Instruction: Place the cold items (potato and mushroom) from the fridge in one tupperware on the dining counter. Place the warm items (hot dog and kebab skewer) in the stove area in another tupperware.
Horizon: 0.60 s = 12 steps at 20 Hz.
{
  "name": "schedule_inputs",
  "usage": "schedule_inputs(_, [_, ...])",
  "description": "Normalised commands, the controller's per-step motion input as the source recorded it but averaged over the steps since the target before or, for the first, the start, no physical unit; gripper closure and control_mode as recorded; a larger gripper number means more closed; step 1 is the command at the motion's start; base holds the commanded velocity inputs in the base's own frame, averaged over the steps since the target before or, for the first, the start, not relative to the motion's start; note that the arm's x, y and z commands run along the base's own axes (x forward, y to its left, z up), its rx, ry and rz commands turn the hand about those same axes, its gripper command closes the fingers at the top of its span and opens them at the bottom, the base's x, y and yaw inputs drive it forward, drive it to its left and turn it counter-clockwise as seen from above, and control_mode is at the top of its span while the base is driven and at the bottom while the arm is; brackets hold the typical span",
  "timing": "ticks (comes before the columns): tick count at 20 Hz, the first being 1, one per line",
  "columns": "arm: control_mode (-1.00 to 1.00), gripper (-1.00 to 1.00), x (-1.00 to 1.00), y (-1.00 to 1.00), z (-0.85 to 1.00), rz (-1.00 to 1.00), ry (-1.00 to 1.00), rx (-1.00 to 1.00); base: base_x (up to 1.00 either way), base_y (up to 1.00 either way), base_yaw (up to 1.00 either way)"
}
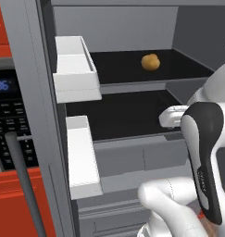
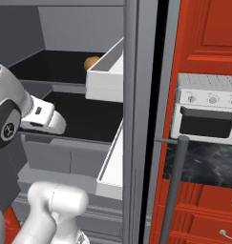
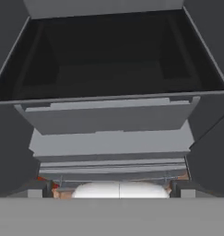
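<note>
Fridge open in front of you. Potato sits upper centre of frame on top shelf, deep toward back wall, nothing touching it. Hand at right, level with lower shelf (below target), jaws wide, empty. Mushroom not located.
</note>
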Motion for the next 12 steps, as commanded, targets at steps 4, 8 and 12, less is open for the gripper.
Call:
schedule_inputs(4, [-1.00,-1.00,0.61,0.00,0.63,0.00,-0.14,0.00,0.00,0.00,0.00])
schedule_inputs(8, [-1.00,-1.00,0.75,0.00,0.57,0.00,-0.02,-0.01,0.00,0.00,0.00])
schedule_inputs(12, [-1.00,-1.00,0.70,0.05,0.46,-0.02,-0.09,-0.03,0.00,0.00,0.00])
